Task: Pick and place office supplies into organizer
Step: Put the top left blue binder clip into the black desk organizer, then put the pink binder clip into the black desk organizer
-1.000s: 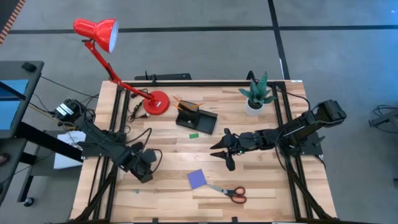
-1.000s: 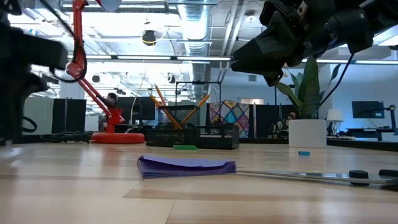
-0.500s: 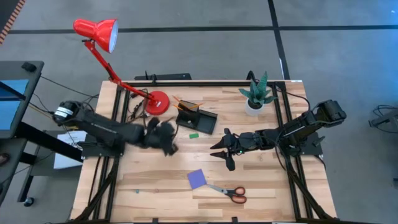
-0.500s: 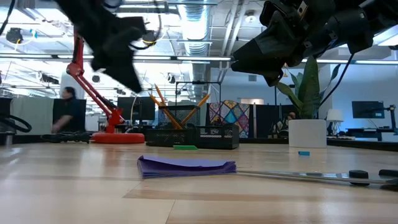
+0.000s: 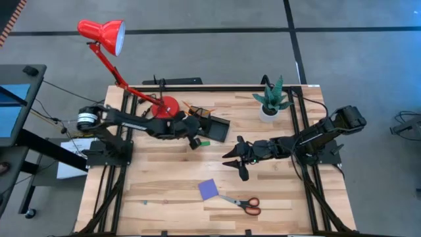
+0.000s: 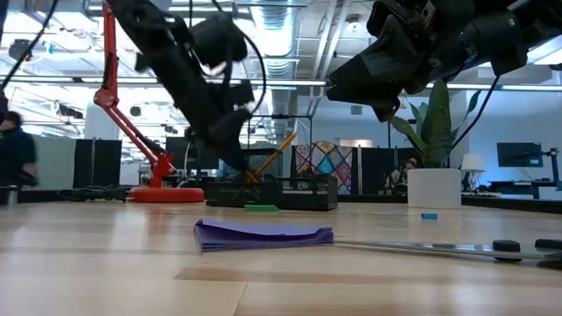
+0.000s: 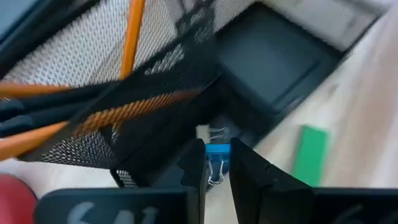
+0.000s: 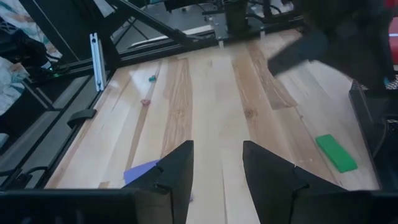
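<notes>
Several orange pencils [image 7: 127, 38] already stand in the black mesh organizer [image 5: 209, 126] near the counter's [image 5: 171, 197] far edge. Left tool [image 7: 217, 163], narrow, pinches a small blue binder clip [image 7: 217, 155], apparently just above the organizer's low tray. Right tool [image 5: 238, 158] hangs wide and empty mid-counter. Outstanding: green eraser [image 5: 204, 140] beside the organizer, purple square notepad [image 5: 209, 189], red-handled scissors [image 5: 244, 204].

Organizer [image 7: 186, 68] black mesh; pencils [image 7: 132, 34] orange; clip [image 7: 217, 154] blue; eraser [image 7: 310, 154] green. Notepad [image 5: 208, 189] purple, scissors [image 5: 250, 205] red-handled, lamp [image 5: 102, 33] red. Table [image 5: 164, 178] pale striped wood.
</notes>
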`<state>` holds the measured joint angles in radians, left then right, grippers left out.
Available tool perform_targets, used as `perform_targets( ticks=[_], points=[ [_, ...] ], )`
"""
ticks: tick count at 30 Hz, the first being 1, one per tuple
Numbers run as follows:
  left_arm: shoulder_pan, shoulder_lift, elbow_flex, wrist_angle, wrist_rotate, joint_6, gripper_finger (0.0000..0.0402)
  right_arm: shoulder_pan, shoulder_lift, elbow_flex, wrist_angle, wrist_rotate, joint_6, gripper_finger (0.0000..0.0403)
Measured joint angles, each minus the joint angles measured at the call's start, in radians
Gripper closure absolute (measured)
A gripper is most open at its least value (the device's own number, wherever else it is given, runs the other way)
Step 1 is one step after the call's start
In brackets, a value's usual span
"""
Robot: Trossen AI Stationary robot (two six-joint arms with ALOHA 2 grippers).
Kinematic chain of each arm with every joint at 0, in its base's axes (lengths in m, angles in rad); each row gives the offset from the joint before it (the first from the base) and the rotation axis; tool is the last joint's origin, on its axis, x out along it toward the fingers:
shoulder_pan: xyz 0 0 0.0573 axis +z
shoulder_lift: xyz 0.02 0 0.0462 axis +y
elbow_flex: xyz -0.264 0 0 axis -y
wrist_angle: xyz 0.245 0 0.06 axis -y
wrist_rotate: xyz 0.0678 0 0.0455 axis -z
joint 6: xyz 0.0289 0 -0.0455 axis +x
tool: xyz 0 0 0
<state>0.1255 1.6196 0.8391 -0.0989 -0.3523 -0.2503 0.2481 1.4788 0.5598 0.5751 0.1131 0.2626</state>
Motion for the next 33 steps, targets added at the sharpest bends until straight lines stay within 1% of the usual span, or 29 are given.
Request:
perform_targets(
  ticks=[4, 7, 10, 12, 17, 20, 22, 25, 30, 33],
  points=[
    [0.021, 0.053, 0.0, 0.074, -0.027, 0.03, 0.0372, 0.0, 0.0, 0.0, -0.003, 0.0, 0.0, 0.0269],
    [0.029, 0.068, 0.0, 0.114, -0.022, 0.035, 0.0372, 0.0, 0.0, 0.0, -0.005, 0.0, 0.0, 0.0269],
    [0.033, 0.069, 0.0, 0.113, -0.019, 0.037, 0.0369, 0.0, 0.0, 0.0, -0.006, 0.0, 0.0, 0.0269],
    [0.033, 0.069, 0.0, 0.112, -0.019, 0.034, 0.035, 0.0, 0.0, 0.0, -0.007, 0.0, 0.0, 0.0269],
    [0.033, 0.069, 0.0, 0.106, 0.009, 0.06, 0.0283, 0.0, 0.0, 0.0, -0.007, 0.0, 0.0, 0.0269],
    [0.033, 0.069, 0.0, 0.106, 0.013, 0.063, 0.0257, 0.0, 0.0, 0.0, -0.007, 0.0, 0.0, 0.0269],
    [0.033, 0.069, 0.0, 0.106, 0.013, 0.063, 0.0247, 0.0, 0.0, 0.0, -0.007, 0.0, 0.0, 0.0269],
    [0.032, 0.069, 0.0, 0.105, 0.034, 0.065, 0.0242, 0.0, 0.0, 0.0, -0.007, 0.0, 0.0, 0.0269],
    [0.031, 0.069, 0.017, 0.096, 0.14, 0.068, 0.0246, 0.0, 0.0, 0.0, -0.007, 0.0, 0.0, 0.0269],
    [0.031, 0.069, 0.06, 0.023, 0.167, 0.068, 0.025, 0.0, 0.0, 0.0, -0.007, 0.0, 0.0, 0.0269]
  ],
)
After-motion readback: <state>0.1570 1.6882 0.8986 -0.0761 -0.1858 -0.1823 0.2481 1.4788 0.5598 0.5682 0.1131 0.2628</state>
